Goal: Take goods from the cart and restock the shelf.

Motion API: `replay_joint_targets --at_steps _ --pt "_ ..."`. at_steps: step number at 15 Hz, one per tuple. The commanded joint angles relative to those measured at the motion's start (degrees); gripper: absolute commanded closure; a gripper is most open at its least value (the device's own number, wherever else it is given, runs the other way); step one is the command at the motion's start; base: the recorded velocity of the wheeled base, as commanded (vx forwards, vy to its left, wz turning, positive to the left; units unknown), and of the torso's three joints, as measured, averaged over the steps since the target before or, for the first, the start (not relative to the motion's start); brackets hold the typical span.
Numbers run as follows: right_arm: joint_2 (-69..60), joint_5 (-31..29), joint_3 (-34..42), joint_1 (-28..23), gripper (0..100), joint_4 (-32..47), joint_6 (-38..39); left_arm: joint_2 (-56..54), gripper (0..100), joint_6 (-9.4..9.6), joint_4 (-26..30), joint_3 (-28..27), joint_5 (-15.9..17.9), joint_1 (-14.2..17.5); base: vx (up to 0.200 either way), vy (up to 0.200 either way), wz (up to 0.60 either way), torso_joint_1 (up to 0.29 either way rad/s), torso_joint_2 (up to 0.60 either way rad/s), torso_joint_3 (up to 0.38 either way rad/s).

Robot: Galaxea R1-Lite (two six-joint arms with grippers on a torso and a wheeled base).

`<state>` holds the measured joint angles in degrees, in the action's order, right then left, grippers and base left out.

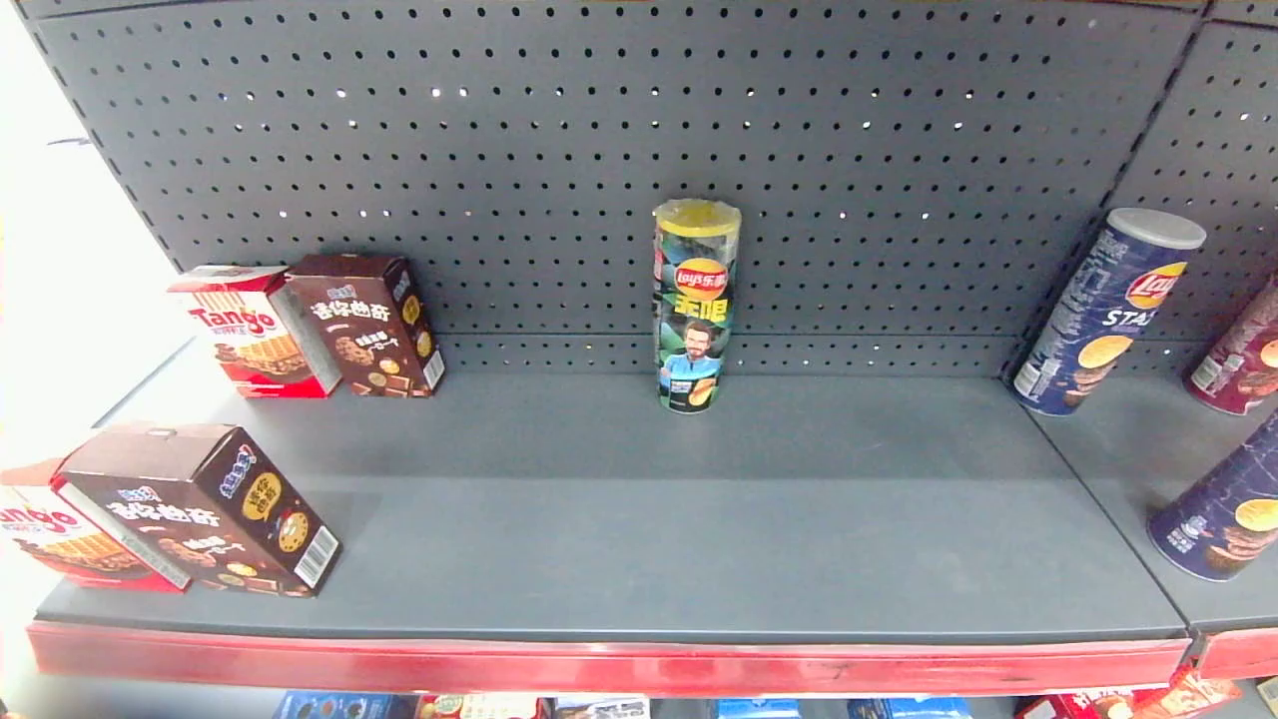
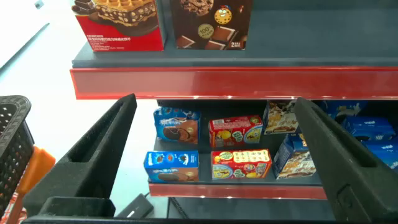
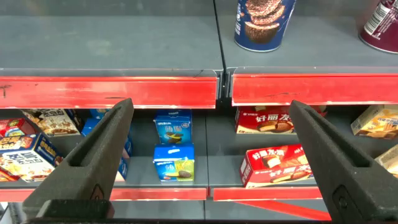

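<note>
**Both claws empty: mind the shelf lip and the lone can**

Your left gripper [image 2: 214, 102] and right gripper [image 3: 211, 106] both stand wide, with nothing between the fingers. Each sits low, facing the red front lip of the grey metal shelf [image 1: 699, 519]. No goods are in hand yet. The black mesh cart basket [image 2: 13, 143] sits beside the left arm.

Mid-shelf, one tall yellow-lidded chip can [image 1: 696, 305] stands upright against the perforated back panel [image 1: 599, 150]. If you raise an arm too close, a finger could catch that red lip. If you place stock hastily, you may topple the can or push the dark brown cookie box [image 1: 200, 509] off the front-left edge.
</note>
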<state>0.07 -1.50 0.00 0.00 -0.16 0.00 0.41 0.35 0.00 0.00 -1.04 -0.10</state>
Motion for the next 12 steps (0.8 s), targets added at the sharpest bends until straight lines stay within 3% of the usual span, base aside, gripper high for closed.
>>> replay_joint_targets --at_steps 1,4,12 --pt "0.10 0.09 0.00 0.09 0 -0.02 -0.09 0.02 0 0.00 0.00 0.00 -0.02 0.01 0.000 0.000 0.00 0.000 0.00 0.000" --pt "0.01 0.01 0.00 0.00 0 -0.02 0.26 0.02 0 0.00 0.00 0.00 -0.02 0.01 0.000 0.000 0.00 0.000 0.00 0.000" --pt "0.01 -0.08 0.00 0.00 0 -0.02 -0.26 0.11 0 0.00 -0.09 -0.09 0.07 -0.08 0.000 0.000 0.60 0.004 0.00 0.003"
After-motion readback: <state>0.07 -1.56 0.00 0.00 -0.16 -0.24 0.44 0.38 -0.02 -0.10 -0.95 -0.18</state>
